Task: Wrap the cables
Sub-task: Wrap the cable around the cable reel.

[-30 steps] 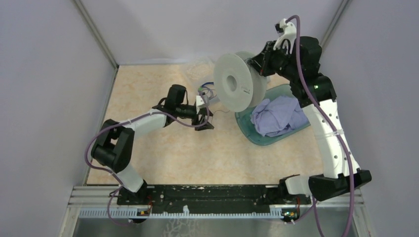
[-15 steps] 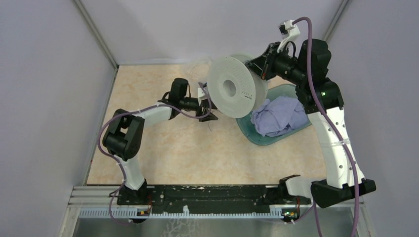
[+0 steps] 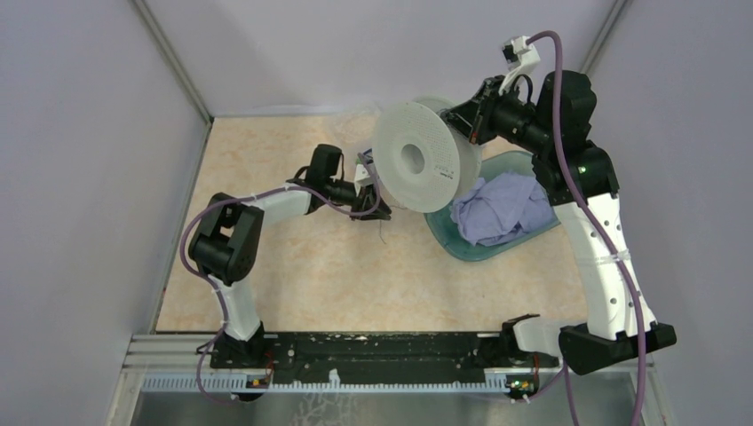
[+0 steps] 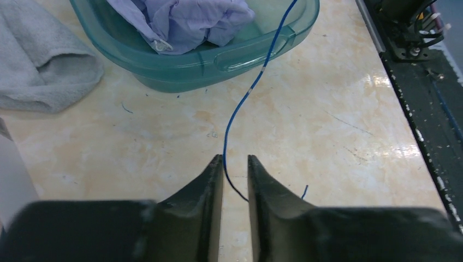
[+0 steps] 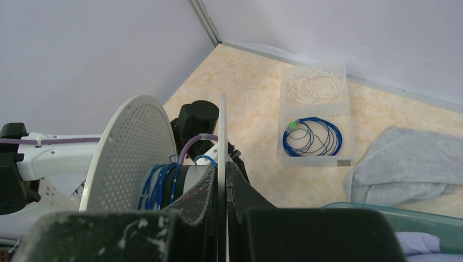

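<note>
The right gripper [image 5: 224, 166] clamps one rim of the spool [image 3: 416, 158]. The left gripper [image 4: 236, 161] is narrowly parted, and the thin cable [image 4: 241, 102] runs between its fingers, seemingly unpinched.

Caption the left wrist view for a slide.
Left gripper with jaws barely apart, a thin cable threading between them and up past a teal basin holding lilac cloth.
</note>
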`<state>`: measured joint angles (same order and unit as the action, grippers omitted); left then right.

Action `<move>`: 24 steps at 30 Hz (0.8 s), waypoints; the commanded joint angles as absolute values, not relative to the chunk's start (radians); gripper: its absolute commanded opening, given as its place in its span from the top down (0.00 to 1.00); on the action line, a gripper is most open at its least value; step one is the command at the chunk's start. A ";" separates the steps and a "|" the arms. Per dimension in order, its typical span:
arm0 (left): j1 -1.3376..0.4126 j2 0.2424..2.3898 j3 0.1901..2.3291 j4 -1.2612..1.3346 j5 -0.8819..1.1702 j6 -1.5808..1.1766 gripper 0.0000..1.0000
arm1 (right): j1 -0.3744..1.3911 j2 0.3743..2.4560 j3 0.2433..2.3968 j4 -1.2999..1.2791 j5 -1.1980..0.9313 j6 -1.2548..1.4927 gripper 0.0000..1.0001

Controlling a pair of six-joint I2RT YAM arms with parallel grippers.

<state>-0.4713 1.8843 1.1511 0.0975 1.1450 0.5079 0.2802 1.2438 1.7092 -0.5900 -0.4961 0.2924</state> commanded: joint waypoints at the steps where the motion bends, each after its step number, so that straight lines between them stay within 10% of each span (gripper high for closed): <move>1: -0.472 1.892 1.182 0.041 1.199 0.560 0.79 | 0.278 1.214 1.720 -0.480 -0.506 0.315 1.00; 5: -0.472 1.902 1.194 0.015 1.202 0.560 0.99 | 0.276 1.213 1.721 -0.481 -0.488 0.310 1.00; 24: -0.655 1.665 1.102 -0.262 0.892 0.794 0.99 | 0.274 1.314 1.738 -0.434 -0.029 0.238 1.00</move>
<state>-0.5915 1.7256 1.1072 -0.1402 0.9730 0.6788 0.2783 1.3136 1.7237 -0.5835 -0.1688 0.2649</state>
